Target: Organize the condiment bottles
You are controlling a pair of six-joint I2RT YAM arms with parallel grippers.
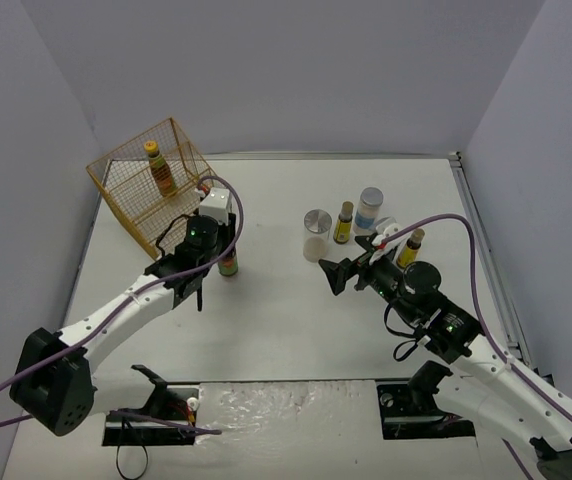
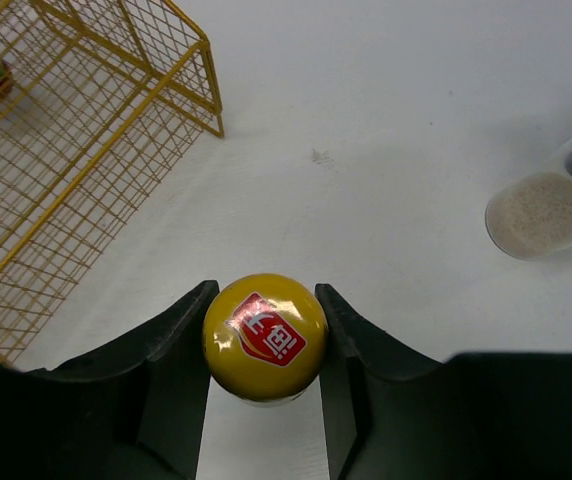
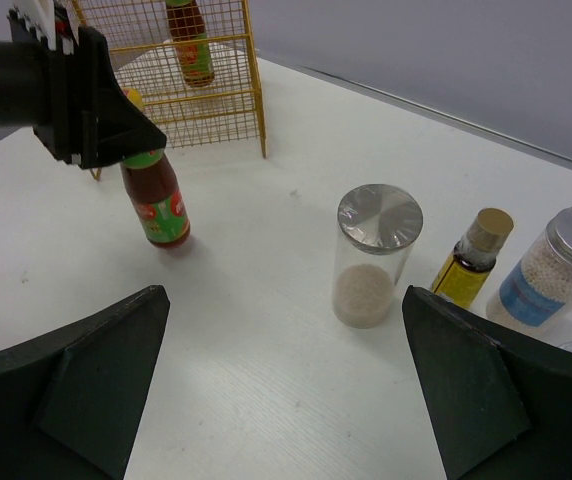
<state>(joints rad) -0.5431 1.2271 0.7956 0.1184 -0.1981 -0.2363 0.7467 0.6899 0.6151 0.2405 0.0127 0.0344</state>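
My left gripper (image 2: 264, 305) is shut on the yellow cap (image 2: 264, 336) of a red sauce bottle (image 3: 156, 205) with a green label band. The bottle leans slightly, its base at the table, just right of the yellow wire basket (image 1: 151, 190). One orange-capped bottle (image 1: 159, 167) stands inside the basket. My right gripper (image 3: 284, 320) is open and empty, facing a clear silver-lidded jar (image 3: 376, 255) of powder. Beyond it stand a slim yellow-label bottle (image 3: 474, 258) and a blue-label jar (image 3: 551, 270). Another slim bottle (image 1: 410, 247) stands by the right arm.
The basket lies on its side at the back left, its open face toward the table's middle. Another silver-lidded jar sits between the blue-label jar and the right arm. Grey walls enclose the table on three sides.
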